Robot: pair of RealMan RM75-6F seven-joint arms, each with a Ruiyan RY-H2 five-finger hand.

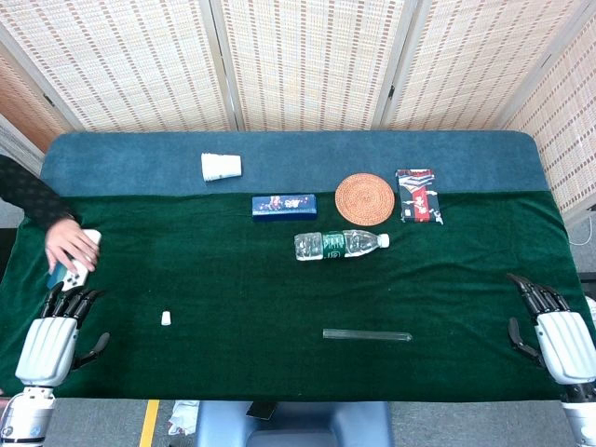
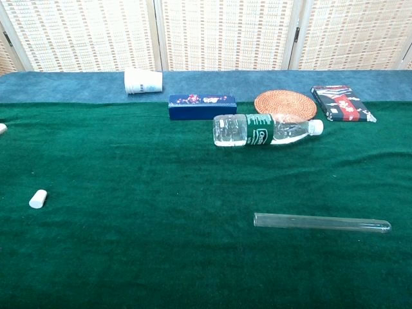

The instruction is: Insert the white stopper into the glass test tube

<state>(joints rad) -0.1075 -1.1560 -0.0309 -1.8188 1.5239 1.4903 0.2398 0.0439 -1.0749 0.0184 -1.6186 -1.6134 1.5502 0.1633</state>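
Your left hand [image 1: 51, 340] and right hand [image 1: 559, 335] rest spread, holding nothing, at the table's near corners. The stubby white stopper [image 2: 38, 199] lies on green felt [image 2: 161, 193], well left of the clear glass test tube [image 2: 322, 223]; the bottle [image 2: 264, 129] label is unreadable.

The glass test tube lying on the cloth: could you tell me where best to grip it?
Probably around the middle of the test tube, from above with the nearer right hand. It lies flat, open end toward the stopper, so keep that end clear.
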